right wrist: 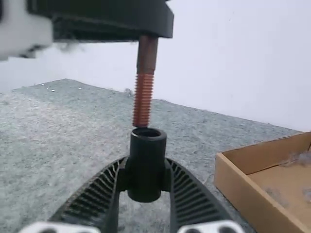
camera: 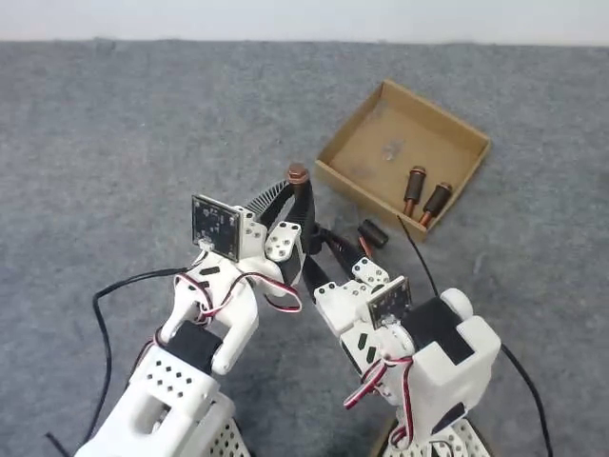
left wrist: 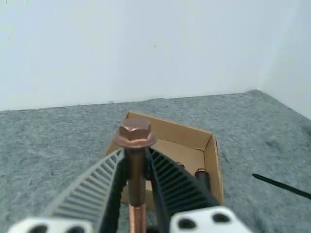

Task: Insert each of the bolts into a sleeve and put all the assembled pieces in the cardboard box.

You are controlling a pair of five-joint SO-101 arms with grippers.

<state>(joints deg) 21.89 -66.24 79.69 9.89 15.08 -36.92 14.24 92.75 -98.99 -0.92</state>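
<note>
Left gripper (left wrist: 136, 160): closed on the bolt (left wrist: 135, 136) at the centre of the high view. It grips the smooth shank just under the hex head, and the threaded end hangs down.
Risk at the bolt: the hold is on a round shank near the top. A sideways push at the tip may swing the bolt between the ribbed fingers or make it slide upward instead of going in.
Right gripper (right wrist: 146, 171): clamped around the sleeve (right wrist: 146, 162), just right of centre in the high view. The sleeve stands upright with its open mouth up.
Alignment: in the right wrist view the thread tip is at the mouth of the sleeve, seemingly a little toward one rim. Whether it has entered cannot be told.
Risk at the mouth: if the tip is off-centre, it likely catches on the rim. Pressing on could then tilt the sleeve in its grip or knock it out onto the grey table (camera: 114, 124).
Spare sleeve (camera: 371, 233): lies loose on the table just right of the grippers. A wide swing of an arm toward the box could roll it away.
Cable (camera: 417, 249): runs from the box corner down past the right arm and could snag during a carry.
Cardboard box (camera: 347, 181): upper right of the high view, with two assembled pieces (camera: 425, 197) against its near wall. If the hand-over between grippers is sloppy, the bolt could slip back out before the drop.
</note>
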